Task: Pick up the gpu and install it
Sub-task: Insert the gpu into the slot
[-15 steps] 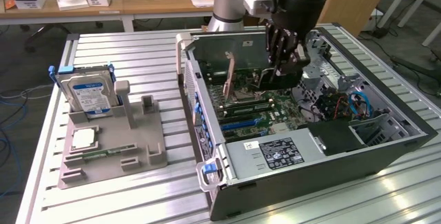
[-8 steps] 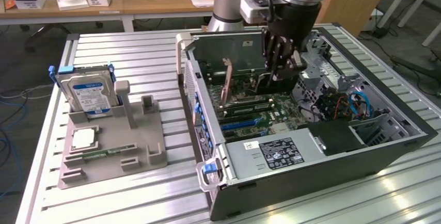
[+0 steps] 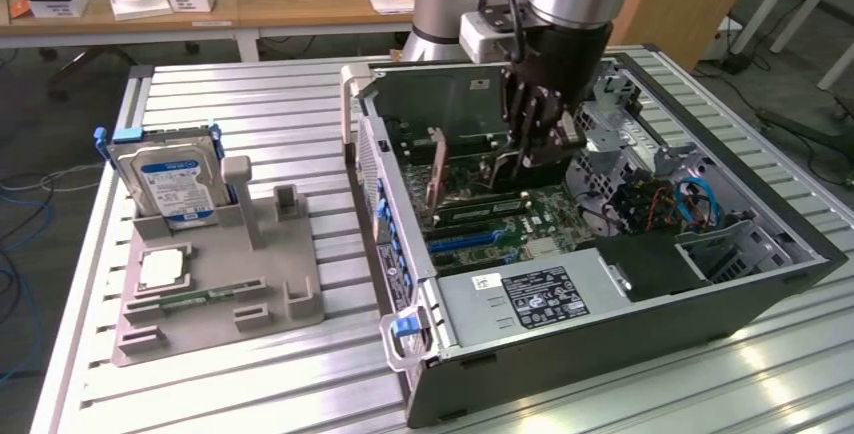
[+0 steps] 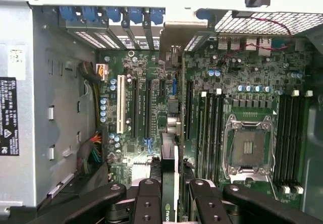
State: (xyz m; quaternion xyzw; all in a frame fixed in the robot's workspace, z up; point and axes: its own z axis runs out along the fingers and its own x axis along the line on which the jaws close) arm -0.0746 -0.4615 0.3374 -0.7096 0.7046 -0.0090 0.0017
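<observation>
Gpu (image 4: 169,183), held edge-on in the end effector (image 4: 171,196) at lower centre, could jam or scrape the motherboard (image 4: 151,108) if misaligned with its slot.

The gpu (image 4: 169,183) stood on edge inside the open computer case, seen end-on in the wrist view as a thin card running away from the camera toward the row of rear slot covers. Its near end carried a green strip with a pale logo mark, and farther along its edge showed grey-silver metal parts. It sat over the motherboard between the dark expansion slots on one side and the memory slots on the other. In the exterior view it appeared as a dark, narrow upright piece (image 3: 507,166) low in the case, above the green board. It was not yet seated.
</observation>
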